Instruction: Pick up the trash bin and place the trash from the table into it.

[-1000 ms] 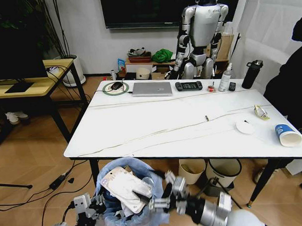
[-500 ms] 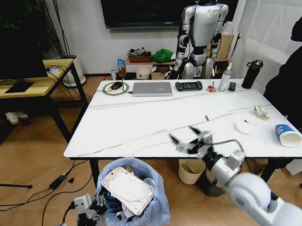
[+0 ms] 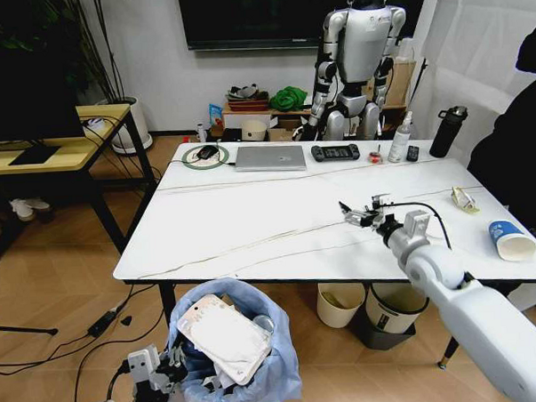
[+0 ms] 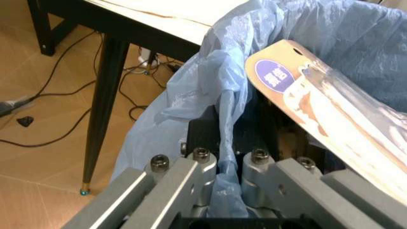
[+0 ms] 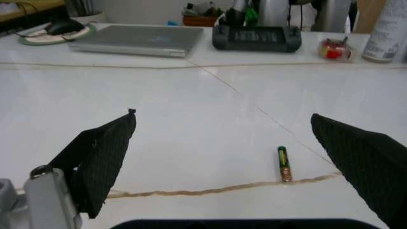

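Note:
The trash bin [image 3: 245, 384], lined with a crinkled light-blue bag [image 4: 190, 90], hangs below the table's near edge with a cardboard-backed clear package [image 3: 222, 338] lying in it. My left gripper [image 3: 151, 373] is shut on the bin's rim and bag [image 4: 228, 143]. My right gripper [image 3: 361, 214] is open low over the marble-look table [image 3: 251, 215]. Its wide-spread fingers [image 5: 102, 155] frame a small battery [image 5: 283, 163]. A white lid [image 3: 435, 227], a blue-white paper cup [image 3: 510, 240] and a small wrapper [image 3: 464, 199] lie on the table's right side.
A laptop [image 3: 270, 157], a black controller [image 3: 335, 152], a small red item [image 3: 375, 158], a spray bottle [image 3: 399, 140] and a black bottle [image 3: 446, 132] line the far edge. Two plain bins [image 3: 342, 303] stand under the table. A yellow desk [image 3: 43, 144] is left; a person [image 3: 519, 145] stands right.
My right gripper has left the bin, come down over the table and moved forward and right to the battery. The package stays in the bin. The left gripper holds still.

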Controlling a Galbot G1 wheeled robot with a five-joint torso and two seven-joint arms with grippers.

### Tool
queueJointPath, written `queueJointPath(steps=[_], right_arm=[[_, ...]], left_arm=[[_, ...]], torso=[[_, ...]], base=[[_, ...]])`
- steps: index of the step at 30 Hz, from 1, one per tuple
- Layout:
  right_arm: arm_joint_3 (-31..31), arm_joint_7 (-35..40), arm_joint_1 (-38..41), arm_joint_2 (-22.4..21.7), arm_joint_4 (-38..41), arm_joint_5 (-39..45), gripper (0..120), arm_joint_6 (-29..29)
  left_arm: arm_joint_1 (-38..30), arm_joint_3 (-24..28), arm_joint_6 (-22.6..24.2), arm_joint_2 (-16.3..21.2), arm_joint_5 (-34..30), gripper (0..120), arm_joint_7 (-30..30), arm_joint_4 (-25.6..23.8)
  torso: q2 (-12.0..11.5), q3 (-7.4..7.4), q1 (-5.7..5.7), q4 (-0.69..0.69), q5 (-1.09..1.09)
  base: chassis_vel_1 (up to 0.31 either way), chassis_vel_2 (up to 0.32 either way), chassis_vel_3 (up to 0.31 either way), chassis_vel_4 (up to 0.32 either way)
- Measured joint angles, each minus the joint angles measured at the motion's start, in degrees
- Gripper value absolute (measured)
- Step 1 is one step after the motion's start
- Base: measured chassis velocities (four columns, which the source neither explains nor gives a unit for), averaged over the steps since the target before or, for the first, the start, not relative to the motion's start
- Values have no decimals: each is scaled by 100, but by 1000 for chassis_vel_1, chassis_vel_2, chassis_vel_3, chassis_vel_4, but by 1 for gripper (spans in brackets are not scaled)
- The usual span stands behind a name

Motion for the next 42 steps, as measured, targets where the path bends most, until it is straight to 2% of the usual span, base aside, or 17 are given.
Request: queueJointPath(steps=[5, 7, 11, 22, 24, 25, 29, 30, 34, 35, 36, 37, 39, 41, 42], right_arm=[[-59, -166, 358, 116, -670, -64, 100, 25], [-59, -166, 358, 116, -670, -64, 100, 25], [-239, -330, 726, 268, -1335, -95, 100, 122], [-428, -415, 932, 418, -1999, -68, 99, 82], [-431, -418, 937, 418, -2058, -84, 95, 75], [-431, -419, 934, 409, -2088, -110, 88, 73], [-423, -419, 910, 391, -2093, -131, 77, 76], [-414, -419, 894, 384, -2093, -144, 69, 83], [-406, -418, 881, 382, -2089, -158, 59, 89], [-406, -418, 873, 378, -2078, -166, 51, 90], [-406, -418, 873, 378, -2078, -166, 51, 90], [-406, -418, 864, 373, -2059, -190, 44, 92], [-406, -418, 862, 373, -2052, -201, 43, 97], [-407, -415, 849, 377, -2031, -224, 31, 107], [-407, -413, 846, 378, -2026, -226, 30, 107]], left_arm=[[2, -1, 0, -39, 27, 0, 1, -3], [2, -1, 0, -39, 27, 0, 1, -3], [8, -1, -4, -94, 61, 0, 4, -3], [32, -12, -18, -128, 74, 0, 5, -22], [33, -13, -19, -128, 75, 0, 6, -22], [31, -14, -20, -127, 75, 0, 8, -22], [24, -13, -21, -127, 75, 0, 8, -22], [22, -10, -21, -126, 75, 0, 9, -23], [19, -9, -21, -121, 75, 0, 9, -22], [19, -8, -21, -115, 75, 0, 9, -20], [19, -8, -21, -115, 75, 0, 9, -20], [19, -8, -21, -111, 75, 0, 9, -19], [19, -9, -22, -109, 74, 0, 9, -19], [19, -9, -23, -101, 70, 0, 9, -19], [19, -9, -23, -99, 69, 0, 9, -19]], torso=[[0, 0, 0, -1, -1], [0, 0, 0, -1, -1], [0, -1, 0, 0, -2], [0, -1, -1, 0, -1], [1, -1, -1, 0, -1], [1, -1, -1, -1, -1], [1, -1, -1, -1, -2], [1, -2, -1, -1, -2], [2, -2, -1, -1, -2], [2, -2, -1, -1, -2], [2, -2, -1, -1, -2], [2, -2, -1, -1, -2], [2, -2, -1, -1, -2], [2, -2, -1, 0, 0], [2, -2, -1, 0, 0]], base=[[0, 0, 0, 0], [0, 0, 0, 0], [0, 0, 0, 0], [0, 0, 0, 0], [0, 0, 0, 0], [0, 0, 0, 0], [0, 0, 0, 0], [0, 0, 0, 0], [0, 0, 0, 0], [0, 0, 0, 0], [0, 0, 0, 0], [0, 0, 0, 0], [0, 0, 0, 0], [0, 0, 0, 0], [0, 0, 0, 0]])
